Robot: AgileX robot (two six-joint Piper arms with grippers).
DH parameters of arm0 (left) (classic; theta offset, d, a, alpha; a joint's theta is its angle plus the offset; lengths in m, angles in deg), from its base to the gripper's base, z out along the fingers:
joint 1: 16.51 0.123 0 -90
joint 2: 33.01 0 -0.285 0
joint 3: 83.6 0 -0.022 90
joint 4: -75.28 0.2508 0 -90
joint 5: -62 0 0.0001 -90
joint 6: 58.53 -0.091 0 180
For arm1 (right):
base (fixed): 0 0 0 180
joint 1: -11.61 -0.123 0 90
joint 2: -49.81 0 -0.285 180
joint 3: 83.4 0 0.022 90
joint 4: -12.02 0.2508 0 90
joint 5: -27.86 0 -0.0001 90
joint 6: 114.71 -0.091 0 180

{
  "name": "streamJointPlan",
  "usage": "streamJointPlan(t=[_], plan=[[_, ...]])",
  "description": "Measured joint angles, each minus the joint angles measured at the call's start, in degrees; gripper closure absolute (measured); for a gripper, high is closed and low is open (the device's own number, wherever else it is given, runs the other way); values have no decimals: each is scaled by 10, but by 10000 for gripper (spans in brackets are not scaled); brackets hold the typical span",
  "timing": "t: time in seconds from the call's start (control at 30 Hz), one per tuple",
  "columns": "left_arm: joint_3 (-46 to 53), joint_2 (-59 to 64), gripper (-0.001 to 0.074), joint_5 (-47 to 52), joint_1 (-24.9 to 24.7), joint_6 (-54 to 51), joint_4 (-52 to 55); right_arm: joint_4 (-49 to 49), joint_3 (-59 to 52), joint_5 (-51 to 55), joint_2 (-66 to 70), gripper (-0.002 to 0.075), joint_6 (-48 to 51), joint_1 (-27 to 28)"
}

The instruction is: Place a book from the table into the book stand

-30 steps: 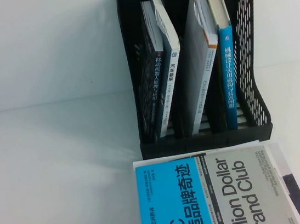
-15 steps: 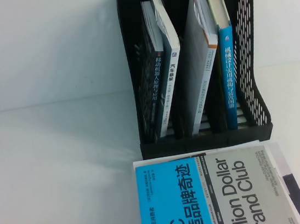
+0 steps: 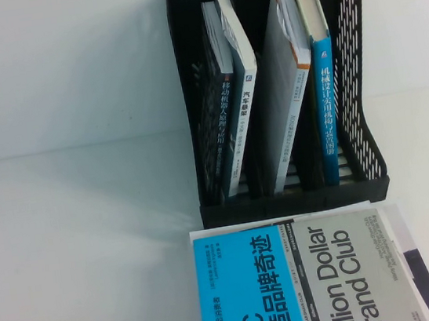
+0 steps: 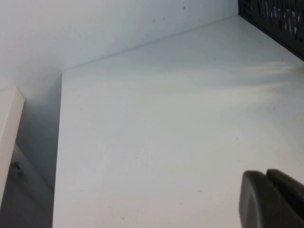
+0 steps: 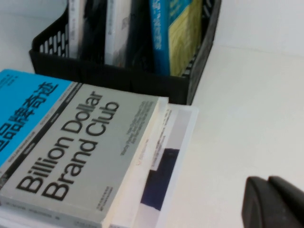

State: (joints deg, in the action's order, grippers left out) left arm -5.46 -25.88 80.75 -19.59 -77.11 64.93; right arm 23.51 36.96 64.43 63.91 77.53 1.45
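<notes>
Navy book (image 3: 223, 132) upright; pincers (image 4: 267, 175) (image 5: 268, 179) over table (image 4: 142, 142).

Left half of white table (image 3: 84, 249) bare: open passage. Black book stand (image 3: 291, 198) at back; all three slots hold upright books, blue-spined book (image 3: 326, 106) in right slot. Billion Dollar Brand Club book (image 3: 309, 275) atop stack, just before stand's front lip. Left gripper (image 4: 273, 199) low over bare tabletop. Right gripper (image 5: 275, 202) over bare strip beside stack.
</notes>
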Motion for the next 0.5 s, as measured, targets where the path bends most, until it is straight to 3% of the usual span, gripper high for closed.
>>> streamJointPlan(t=[0.33,0.5], plan=[[0,0,737,1,0,-2,1,1,-77,-29,-71,729,0,182],[0,0,737,1,0,-2,1,-4,-121,-79,-71,729,0,233]])
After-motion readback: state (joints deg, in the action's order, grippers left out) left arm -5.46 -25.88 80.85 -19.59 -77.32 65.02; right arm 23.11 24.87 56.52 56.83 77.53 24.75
